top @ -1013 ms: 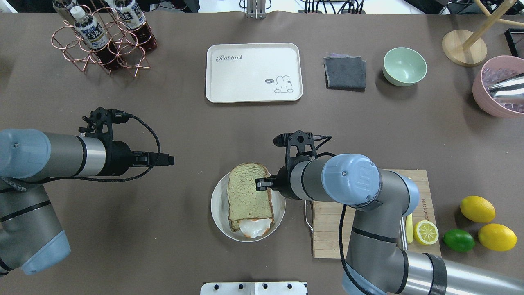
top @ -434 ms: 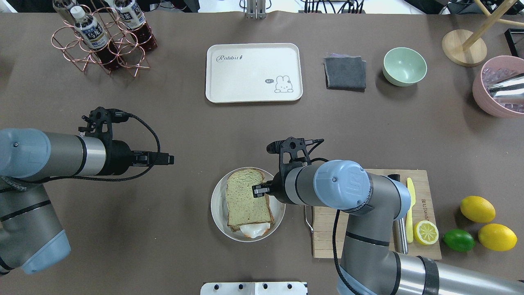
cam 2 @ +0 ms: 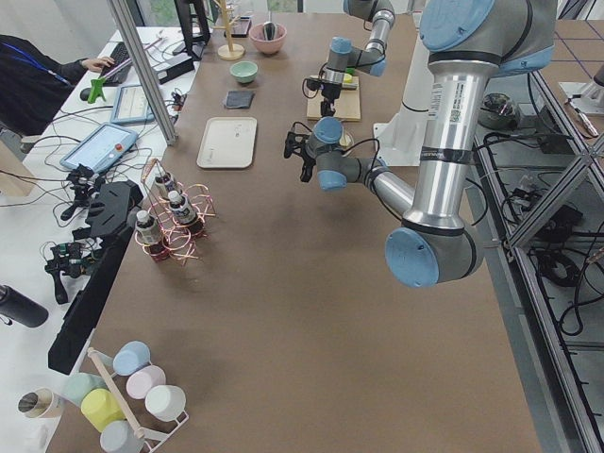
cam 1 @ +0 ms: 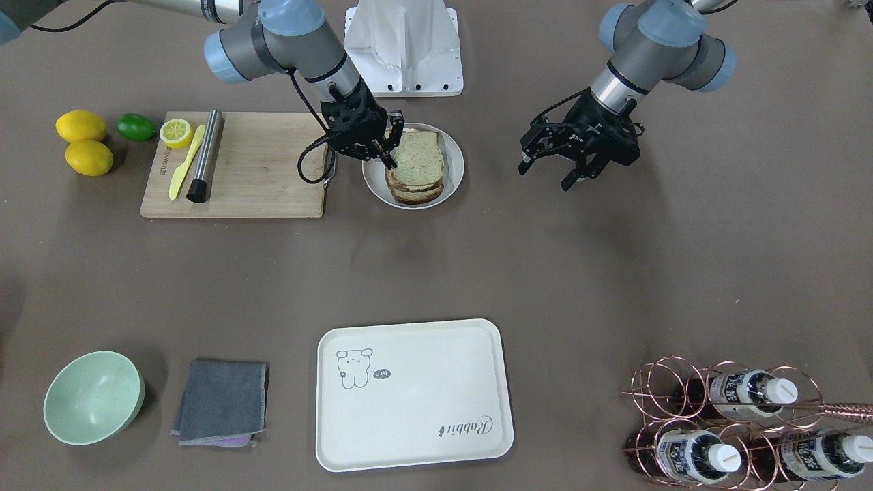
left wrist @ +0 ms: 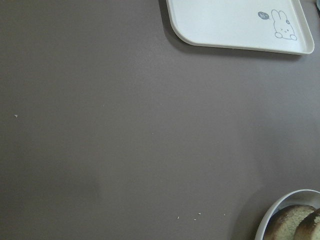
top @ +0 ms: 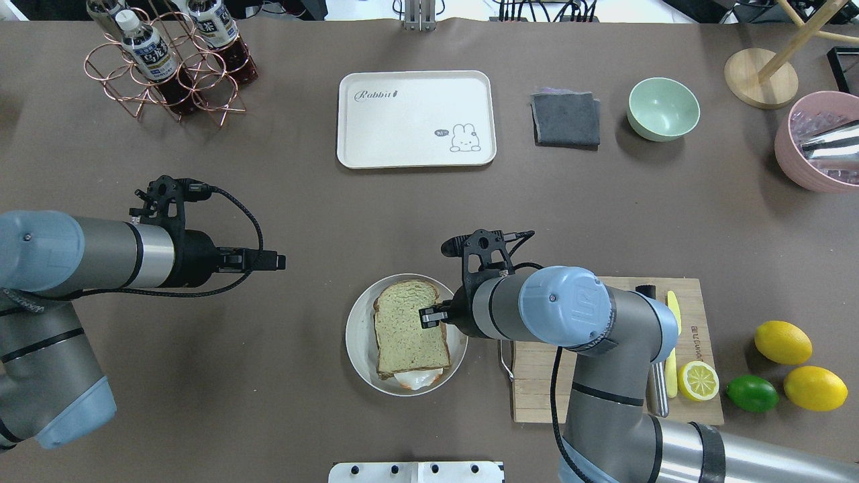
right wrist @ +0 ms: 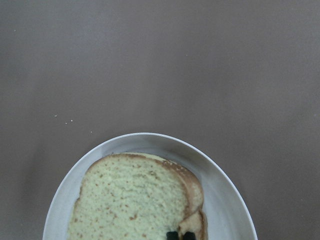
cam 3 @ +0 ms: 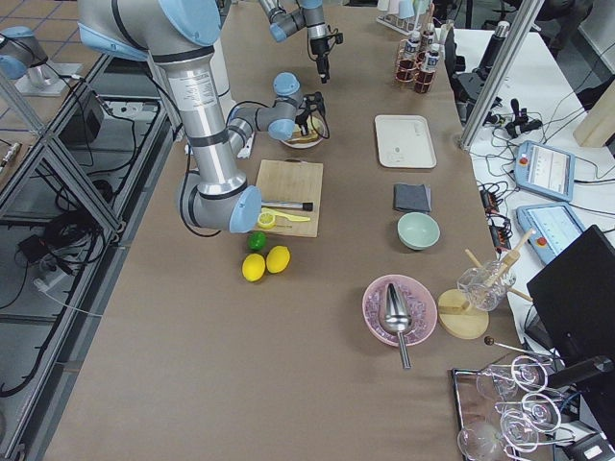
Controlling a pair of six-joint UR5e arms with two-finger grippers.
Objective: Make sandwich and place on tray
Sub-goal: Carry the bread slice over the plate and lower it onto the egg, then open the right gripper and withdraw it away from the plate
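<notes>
Overhead view. Sandwich [top: 409, 329] sits assembled on a round plate [top: 357, 349] at the robot's edge of the tabletop, egg [top: 417, 379] peeking out at its 6 o'clock side. Right end effector [top: 429, 315] is at the sandwich's 3 o'clock edge, tips nearly together, apparently pinching the top slice. Left end effector [cam 1: 548, 175] hangs open, well apart at 9 o'clock. Sandwich's long axis runs 12 to 6. Tray [top: 402, 121] lies well apart at 12 o'clock. Right arm is nearer.

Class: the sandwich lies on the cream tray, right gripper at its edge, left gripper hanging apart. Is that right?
No: the sandwich lies on the white plate, not the tray, as the overhead view shows; right gripper at its edge, left gripper apart.
</notes>
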